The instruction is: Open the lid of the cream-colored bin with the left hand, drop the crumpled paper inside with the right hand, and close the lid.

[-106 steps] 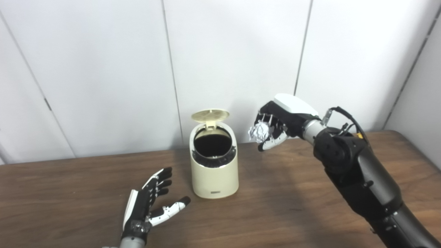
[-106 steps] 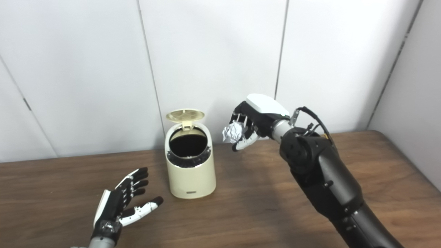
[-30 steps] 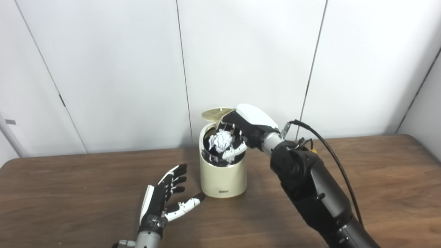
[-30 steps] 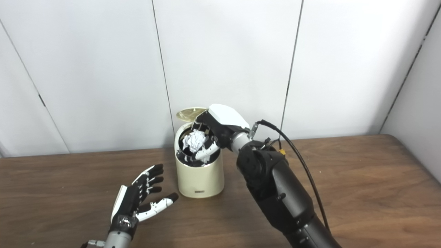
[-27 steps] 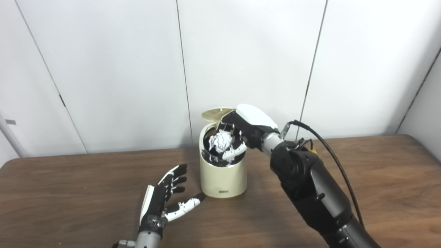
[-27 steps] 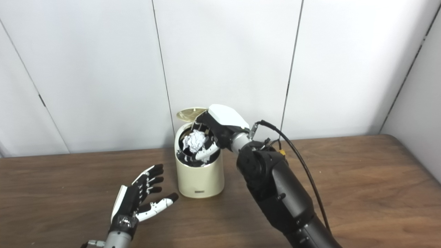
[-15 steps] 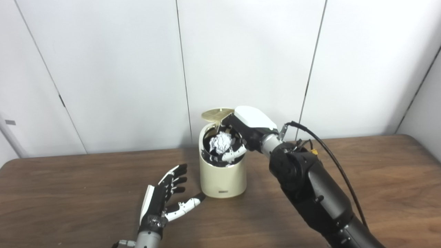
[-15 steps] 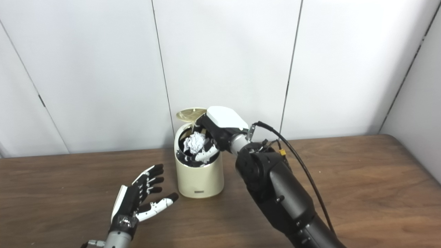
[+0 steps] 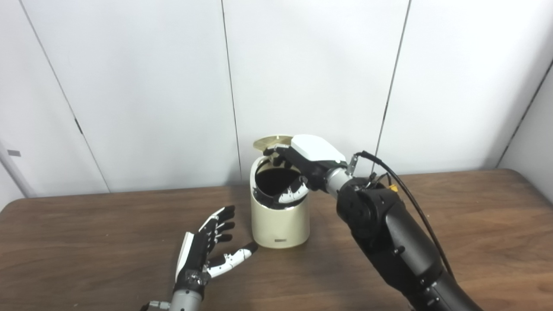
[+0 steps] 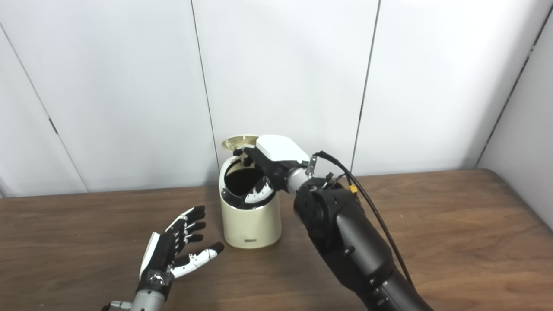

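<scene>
Cream-colored bin (image 9: 280, 220) stands upright toward the back of the wooden table (image 9: 86, 242), just in front of the white panelled wall (image 9: 151, 86), and its lid (image 9: 272, 141) is tipped up at the rear so the round dark mouth faces me. Nearest of all, the left hand (image 9: 203, 255) lies low over the table in front and to the left of the bin, palm turned up and sideways, fingers spread and thumb pointing toward the bin's base; it holds nothing and does not touch the bin. Further in, the thick black right arm (image 9: 389, 233) rises from the lower right corner and slants up toward the bin, a black cable (image 9: 414, 203) looping along its upper side. At its end the right hand (image 10: 270, 166) hangs over the bin's opening, its white back uppermost, fingers stretched out across the mouth toward the raised lid and the thumb curved down along the near rim; the fingers are spread apart and nothing is held between them. The crumpled paper is not to be seen anywhere on the table or in either hand, and the inside of the bin is too dark for me to make out whether it lies there.
</scene>
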